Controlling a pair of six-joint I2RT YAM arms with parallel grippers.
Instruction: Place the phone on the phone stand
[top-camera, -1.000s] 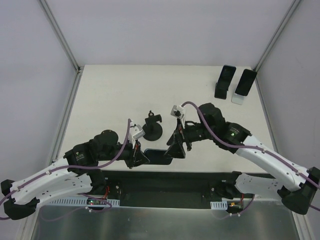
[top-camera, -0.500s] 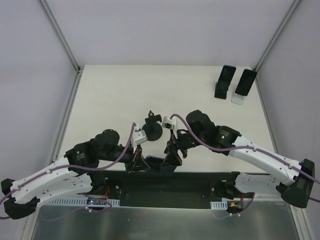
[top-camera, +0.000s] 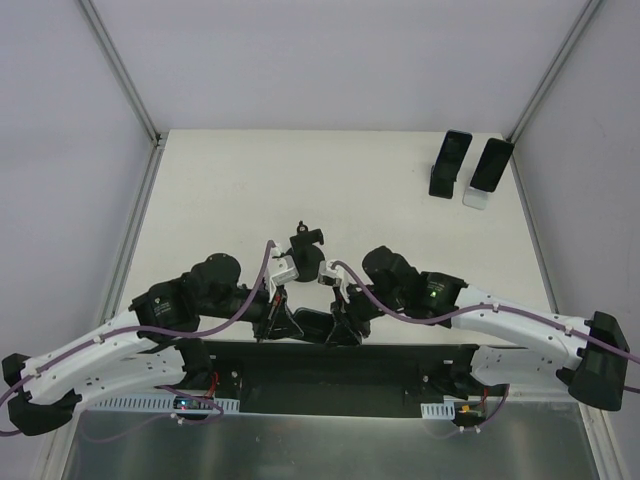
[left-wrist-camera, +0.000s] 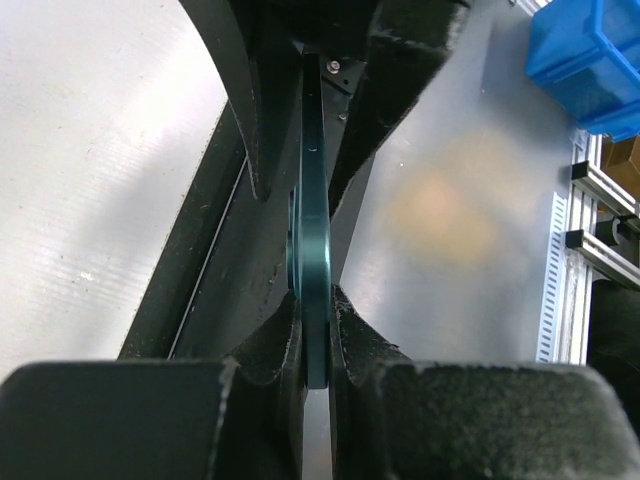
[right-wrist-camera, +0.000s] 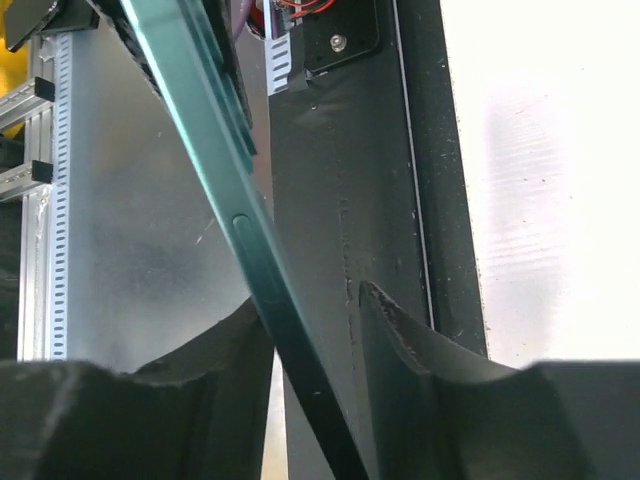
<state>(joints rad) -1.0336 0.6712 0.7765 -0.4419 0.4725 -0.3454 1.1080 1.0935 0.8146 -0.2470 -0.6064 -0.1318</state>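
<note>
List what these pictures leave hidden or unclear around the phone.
1. Phone: top view, the left arm and right arm cover most of it; both wrist views show only its edge.
2. Phone stand: top view, partly behind the left arm.
3. Right fingers: right wrist view, phone between them; whether they press it is unclear.
</note>
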